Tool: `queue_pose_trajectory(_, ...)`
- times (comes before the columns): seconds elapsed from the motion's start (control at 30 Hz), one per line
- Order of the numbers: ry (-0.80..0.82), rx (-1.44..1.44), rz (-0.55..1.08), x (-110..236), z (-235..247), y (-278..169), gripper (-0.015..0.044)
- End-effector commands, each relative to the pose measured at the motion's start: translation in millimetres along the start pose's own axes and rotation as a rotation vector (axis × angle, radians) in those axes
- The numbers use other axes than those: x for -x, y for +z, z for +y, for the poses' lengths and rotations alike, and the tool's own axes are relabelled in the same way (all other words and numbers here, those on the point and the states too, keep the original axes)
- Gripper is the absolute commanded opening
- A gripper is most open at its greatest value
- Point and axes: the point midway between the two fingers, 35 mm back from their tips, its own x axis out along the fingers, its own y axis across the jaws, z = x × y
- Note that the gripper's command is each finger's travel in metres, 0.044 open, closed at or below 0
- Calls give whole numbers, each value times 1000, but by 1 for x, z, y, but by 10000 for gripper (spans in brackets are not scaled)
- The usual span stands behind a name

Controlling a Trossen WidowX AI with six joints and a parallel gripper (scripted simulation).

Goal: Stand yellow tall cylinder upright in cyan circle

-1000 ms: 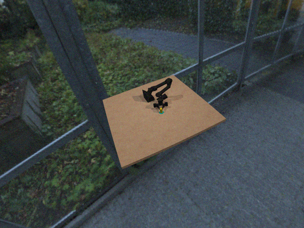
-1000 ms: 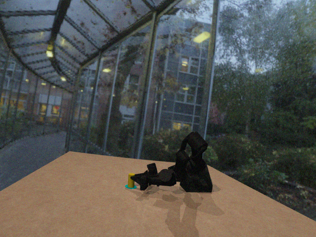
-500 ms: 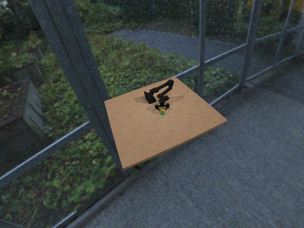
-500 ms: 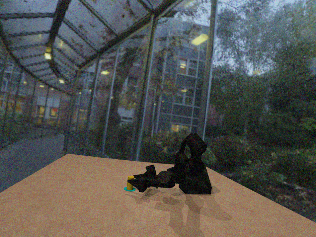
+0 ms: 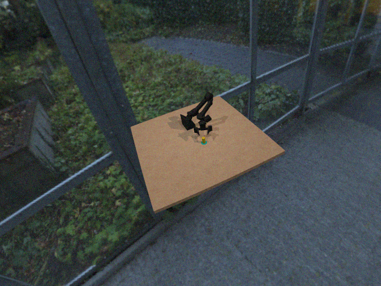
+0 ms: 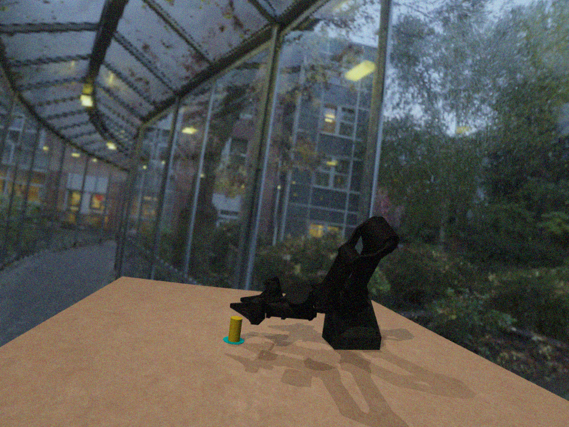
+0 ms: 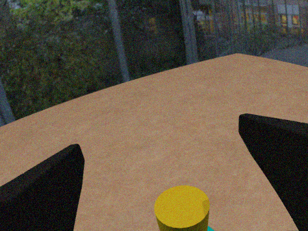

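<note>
The yellow tall cylinder (image 5: 203, 140) (image 6: 235, 328) (image 7: 182, 221) stands upright on the cyan circle (image 5: 202, 144) (image 6: 226, 340), near the middle of the wooden table (image 5: 184, 178) (image 6: 115, 367) (image 7: 173, 91). My gripper (image 5: 203, 131) (image 6: 245, 312) (image 7: 162, 139) is open, with its two black fingers spread wide. It sits low, just behind the cylinder and clear of it. Nothing is between the fingers.
The arm's black base (image 5: 187, 121) (image 6: 351, 321) stands on the table behind the gripper. The table's edges drop to the paved floor (image 5: 292, 215). Glass walls with metal posts (image 5: 92, 77) surround the scene.
</note>
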Motion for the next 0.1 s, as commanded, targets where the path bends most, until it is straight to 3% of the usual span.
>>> queue_pose_trajectory(0.0, 1, 7, 3, 3, -1, 12, 400)
queue_pose_trajectory(0.07, 2, 8, 1, 4, -2, 19, 400)
